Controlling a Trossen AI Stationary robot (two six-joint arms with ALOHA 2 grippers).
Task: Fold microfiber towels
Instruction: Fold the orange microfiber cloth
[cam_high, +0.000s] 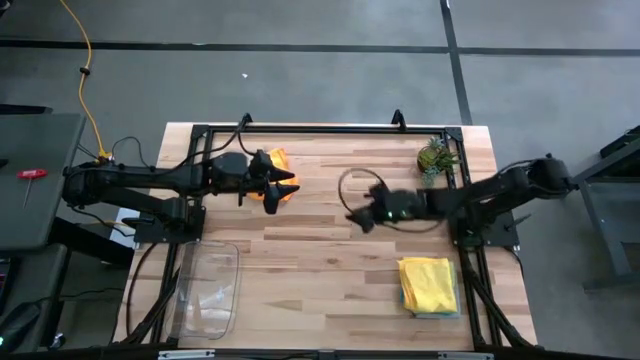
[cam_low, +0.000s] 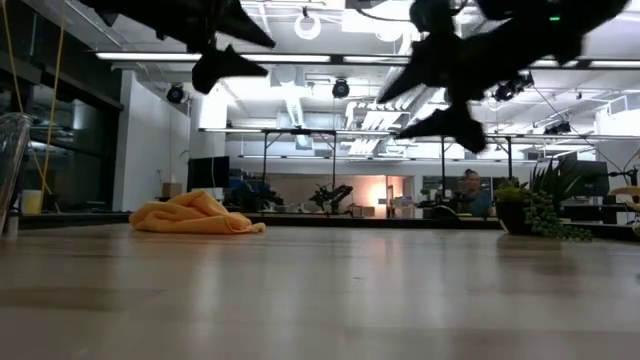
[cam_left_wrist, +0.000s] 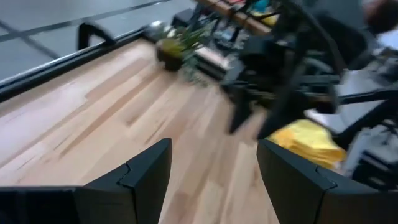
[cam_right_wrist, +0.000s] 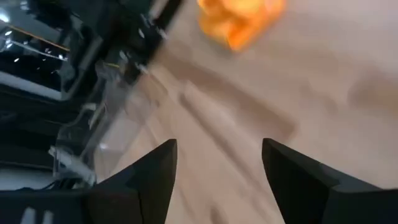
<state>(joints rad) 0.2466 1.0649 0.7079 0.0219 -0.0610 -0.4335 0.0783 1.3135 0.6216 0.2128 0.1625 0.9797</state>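
At the table's 7 o'clock corner lies a clear plastic tray (cam_high: 207, 290), out of the work. Up at about 11 o'clock the left gripper (cam_high: 283, 187) hangs above the crumpled orange towel (cam_high: 273, 190), its fingers spread apart and holding nothing; from table height the towel (cam_low: 195, 215) sits in a loose heap on the wood with the dark fingers well clear overhead. Near the table's centre the right gripper (cam_high: 358, 218) hovers over bare boards, also released and empty, with the orange heap (cam_right_wrist: 239, 18) ahead of it at roughly 10 o'clock. A small potted plant (cam_high: 436, 157) stands at 1 o'clock, and a folded yellow towel (cam_high: 428, 282), stacked on a teal one, rests at 5 o'clock.

The step in hand looks like picking up the orange towel to spread it. To do it well, each gripper should likely pinch a separate outer corner rather than the bunched middle, then draw apart so the cloth lies flat before any crease is made.
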